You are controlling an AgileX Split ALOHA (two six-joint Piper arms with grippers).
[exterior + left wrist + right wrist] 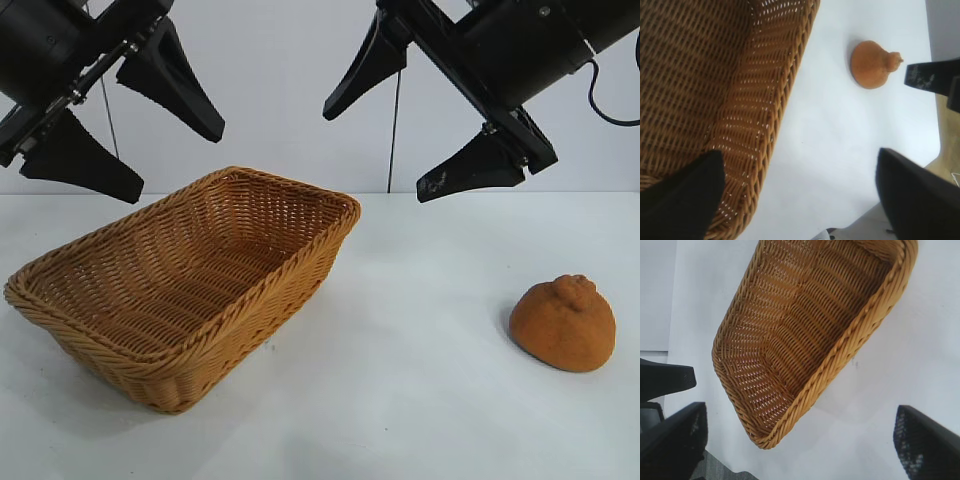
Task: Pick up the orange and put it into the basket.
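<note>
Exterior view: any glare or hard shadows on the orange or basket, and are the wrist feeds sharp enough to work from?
Exterior view: even light, no glare; the orange and the basket cast only faint, soft shadows on the white table. Left wrist view: orange and weave readable, its own near fingers blurred dark masses. Right wrist view: basket weave crisp, fingers soft-edged.

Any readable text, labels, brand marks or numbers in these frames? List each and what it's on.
None readable in any view.
Basket: plain woven wicker, no tag or label.
Orange: bare rough skin, no sticker.
Left gripper and right gripper: plain black jaws, only pale scuffs near one right tip, no lettering.
Table: plain white, no markings.
</note>
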